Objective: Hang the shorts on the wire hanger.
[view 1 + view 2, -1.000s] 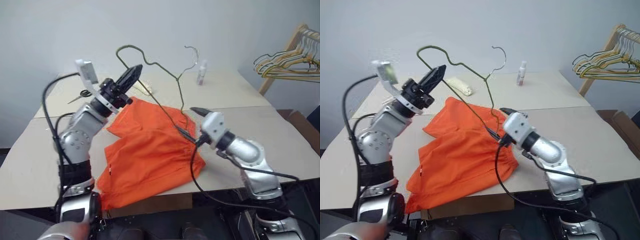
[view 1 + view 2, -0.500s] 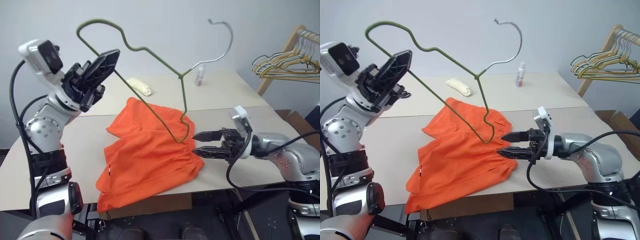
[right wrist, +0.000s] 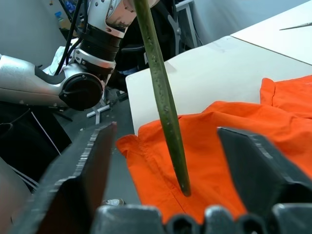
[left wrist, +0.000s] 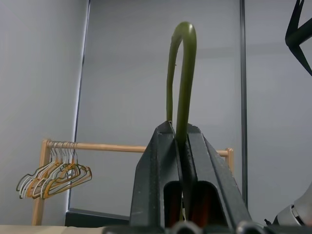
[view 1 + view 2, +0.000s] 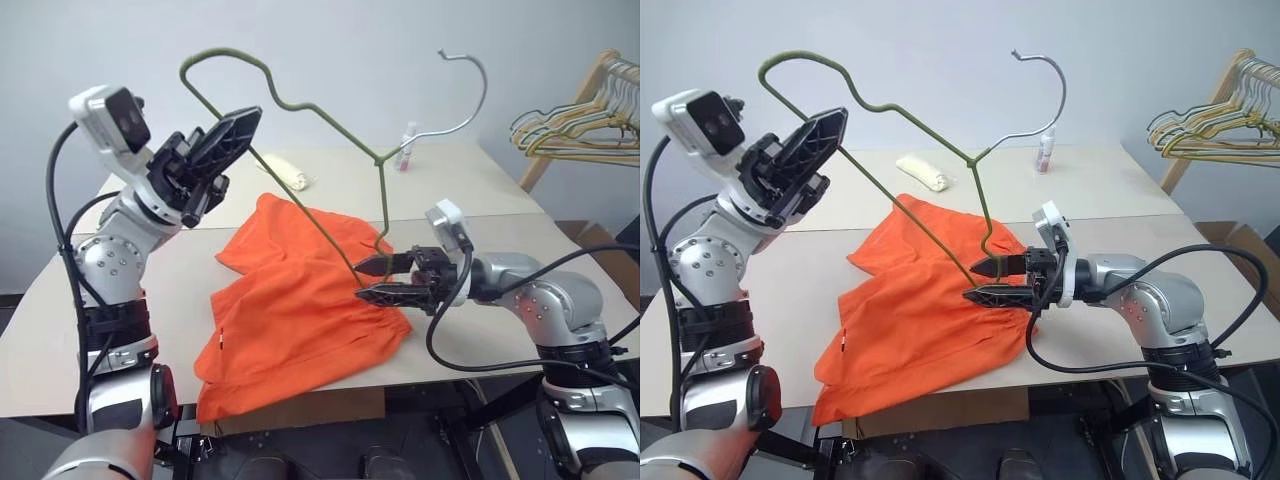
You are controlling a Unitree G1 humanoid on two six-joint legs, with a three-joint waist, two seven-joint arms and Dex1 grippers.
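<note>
The orange shorts (image 5: 300,300) lie spread on the table (image 5: 520,210), with the waistband toward my right arm. My left gripper (image 5: 250,118) is raised above the table's left side and shut on the long bottom wire of the olive wire hanger (image 5: 378,158). The hanger stands tilted in the air, its hook uppermost. Its lower corner (image 5: 980,262) dips to the shorts near the waistband. My right gripper (image 5: 972,282) points level toward that corner and stands open. In the right wrist view the wire (image 3: 161,97) runs between both fingers (image 3: 83,165) without touching them.
A wooden rack with a bunch of yellow and dark hangers (image 5: 580,130) stands at the far right. A small bottle (image 5: 408,145) and a pale cream bundle (image 5: 290,175) sit at the back of the table. The shorts overhang the table's front edge (image 5: 300,400).
My left gripper has lifted and swung the hanger more upright. My right gripper has rolled over, now points left, and has moved in around the hanger's lower corner.
</note>
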